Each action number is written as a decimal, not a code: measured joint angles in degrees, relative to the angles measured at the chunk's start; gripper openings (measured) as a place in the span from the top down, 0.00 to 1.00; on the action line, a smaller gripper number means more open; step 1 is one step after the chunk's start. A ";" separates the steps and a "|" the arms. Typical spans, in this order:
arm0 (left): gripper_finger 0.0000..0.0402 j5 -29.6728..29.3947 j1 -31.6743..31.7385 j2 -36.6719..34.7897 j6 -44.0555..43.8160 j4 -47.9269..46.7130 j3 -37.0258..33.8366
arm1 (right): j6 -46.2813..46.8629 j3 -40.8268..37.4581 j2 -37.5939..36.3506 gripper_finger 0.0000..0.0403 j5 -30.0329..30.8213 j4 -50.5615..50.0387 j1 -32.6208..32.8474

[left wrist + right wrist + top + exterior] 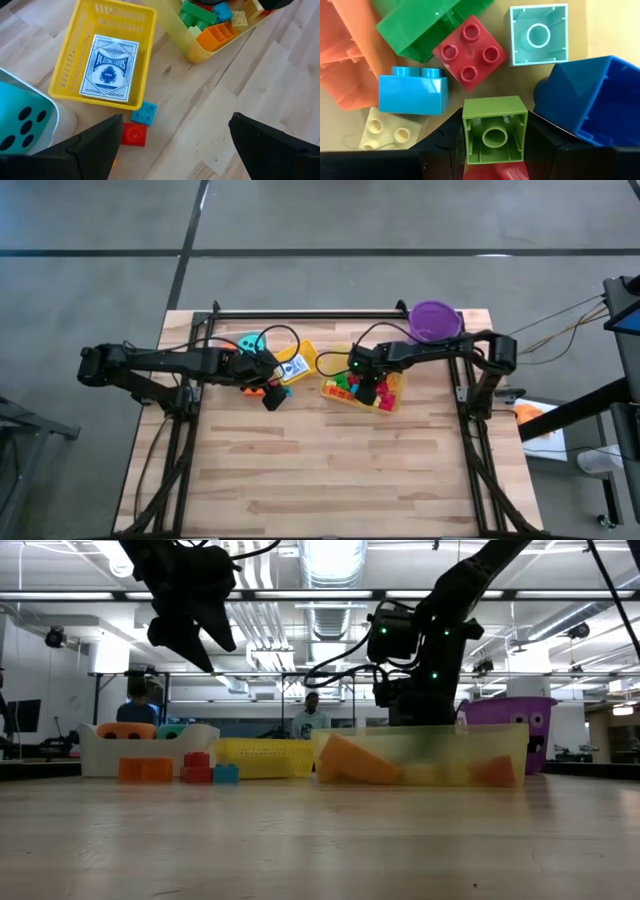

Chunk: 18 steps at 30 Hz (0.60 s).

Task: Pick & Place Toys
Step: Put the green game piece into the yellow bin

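Note:
My right gripper (495, 150) is down inside the clear bin (392, 406), shut on a light green brick (495, 127). Around it lie red (469, 52), blue (410, 94), green, orange and pale bricks. My left gripper (175, 150) hangs open above the table, over a red brick (134, 134) and a blue brick (144, 112) that lie flat on the wood. Beside them the card box (111, 67) lies flat in a yellow basket (67, 80). In the low view my left gripper (195, 635) is well above the table. My right gripper pinches the light green brick between its two fingers (440, 150), one on each of two opposite side walls (466, 145). The fingers come from above, pointing down. The brick's hollow underside faces up toward the wrist. Whether it rests on the bricks below, I cannot tell.
A white bin (150, 750) at the far left holds a teal die (20, 125) and an orange die (125, 730). A purple bucket (435, 320) stands at the far right. An orange brick (145, 770) lies near the red one. The near half of the table (330, 480) is bare wood.

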 joint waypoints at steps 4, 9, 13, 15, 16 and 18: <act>0.10 0.00 0.00 0.00 0.45 -0.02 0.00 | -1.10 0.36 0.76 0.67 -0.04 -0.25 0.00; 0.10 0.00 0.00 0.00 0.49 0.00 0.00 | -1.93 -0.30 0.88 0.67 -1.14 -0.13 -0.04; 0.10 0.00 0.00 0.00 0.53 0.00 0.00 | -2.38 -0.69 0.79 0.67 -1.23 0.02 -0.04; 0.10 0.00 0.00 0.00 0.62 0.00 0.00 | -2.57 -0.72 0.79 0.67 -1.22 0.07 -0.04; 0.10 0.00 0.00 0.00 0.62 0.00 0.00 | -2.57 -0.72 0.79 0.67 -1.25 0.07 -0.04; 0.10 0.00 0.00 0.00 0.62 0.00 0.00 | -2.56 -0.68 0.79 0.67 -1.25 0.01 -0.02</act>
